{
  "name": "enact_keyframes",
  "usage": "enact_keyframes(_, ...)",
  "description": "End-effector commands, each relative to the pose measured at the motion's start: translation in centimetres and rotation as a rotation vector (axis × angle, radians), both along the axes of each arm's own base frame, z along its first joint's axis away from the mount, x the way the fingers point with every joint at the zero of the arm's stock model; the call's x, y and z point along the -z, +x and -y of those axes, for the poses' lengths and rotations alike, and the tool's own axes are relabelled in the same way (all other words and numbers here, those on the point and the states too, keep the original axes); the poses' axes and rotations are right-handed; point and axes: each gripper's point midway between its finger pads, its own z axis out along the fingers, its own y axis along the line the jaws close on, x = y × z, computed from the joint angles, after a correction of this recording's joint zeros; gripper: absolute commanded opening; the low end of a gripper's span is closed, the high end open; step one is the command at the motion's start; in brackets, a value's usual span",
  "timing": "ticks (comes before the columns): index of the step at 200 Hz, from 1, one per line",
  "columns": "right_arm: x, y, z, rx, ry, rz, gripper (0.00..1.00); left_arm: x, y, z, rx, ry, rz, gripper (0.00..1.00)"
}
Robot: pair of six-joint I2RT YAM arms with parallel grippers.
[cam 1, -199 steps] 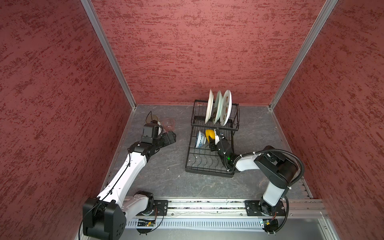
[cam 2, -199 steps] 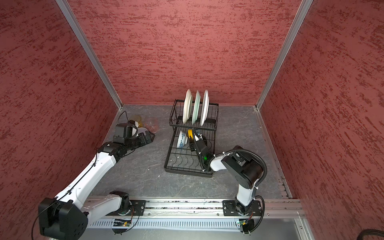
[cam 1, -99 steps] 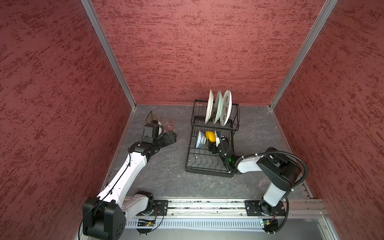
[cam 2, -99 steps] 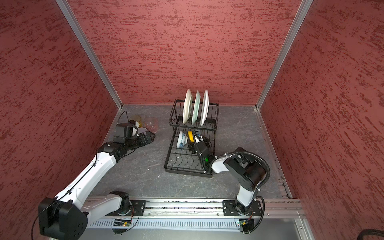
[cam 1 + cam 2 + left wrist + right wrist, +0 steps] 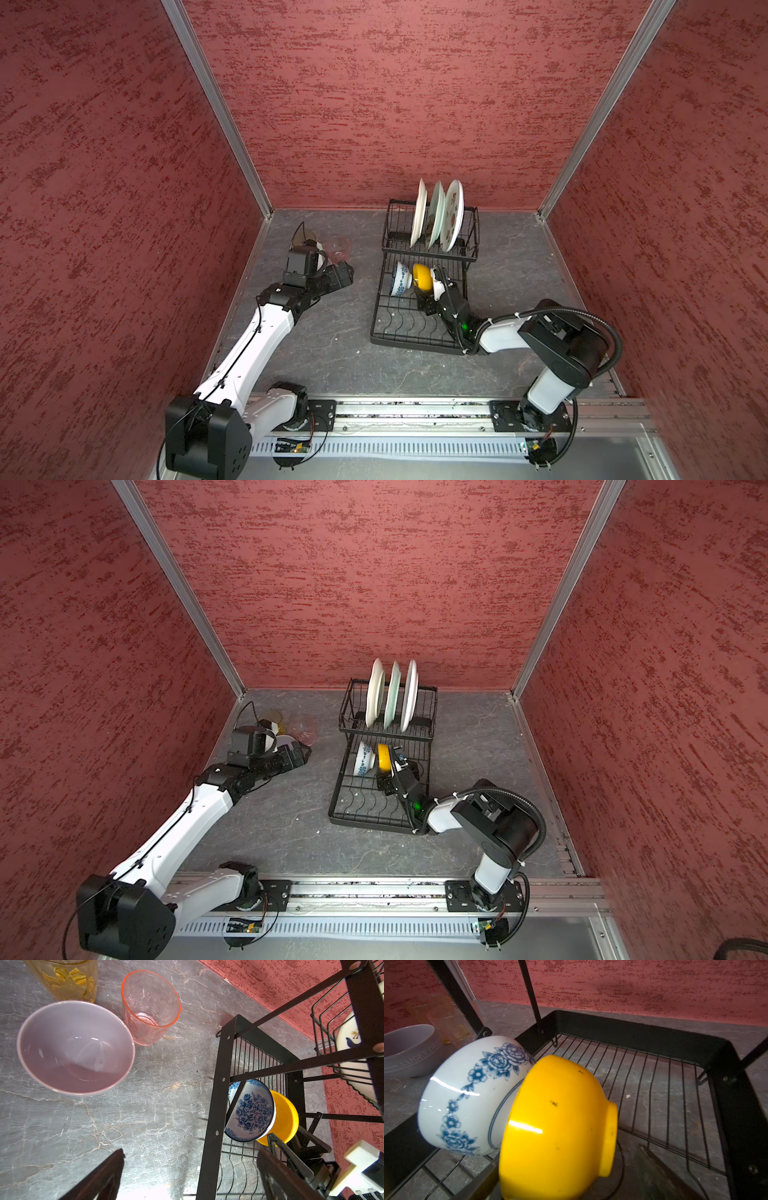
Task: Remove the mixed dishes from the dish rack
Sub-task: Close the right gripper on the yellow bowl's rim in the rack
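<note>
On the lower tier of the black wire dish rack [image 5: 643, 1028]: a yellow bowl [image 5: 556, 1126] on edge, touching the blue-and-white floral bowl [image 5: 467, 1095] beside it. Straddled by the right gripper [image 5: 430, 293], jaws spread wide, not yet closed on it. Probably best: centre on the yellow wall, close firmly, then lift away from the floral bowl to avoid tipping it, minding the bar overhead. Left gripper [image 5: 338, 275] also wide, holding nothing, above the table [image 5: 145, 1126]. In the upper tier, three plates [image 5: 436, 216] upright. Already on the table, close together: pale pink bowl [image 5: 74, 1047], pink glass [image 5: 150, 1007] and amber glass [image 5: 68, 978], all apparently empty.
</note>
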Motion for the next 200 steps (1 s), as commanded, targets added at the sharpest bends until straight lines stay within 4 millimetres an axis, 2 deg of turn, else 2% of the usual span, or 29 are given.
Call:
enact_keyframes(1, -1.4, -0.2, -1.2, -0.055, 0.03, 0.052, 0.9, -0.1, 0.3, 0.3, 0.009, -0.007, 0.01, 1.0)
enact_keyframes(46, -1.4, 0.1, -2.4, -0.089, 0.066, 0.032, 0.88, 0.0, 0.2, 0.4, 0.014, -0.009, 0.005, 1.0)
enact_keyframes(89, -0.5, -0.4, -2.2, -0.064, 0.139, -0.037, 0.85, -0.1, 0.1, 0.4, 0.017, -0.006, 0.009, 1.0)
enact_keyframes(148, 0.0, -1.1, -2.4, -0.046, 0.209, -0.1, 0.87, -0.2, 0.3, 0.7, 0.034, -0.012, 0.016, 1.0)
enact_keyframes(200, -0.9, -1.3, -3.3, -0.084, 0.177, -0.069, 0.72, 0.2, 0.2, 0.7, 0.041, -0.008, 0.012, 1.0)
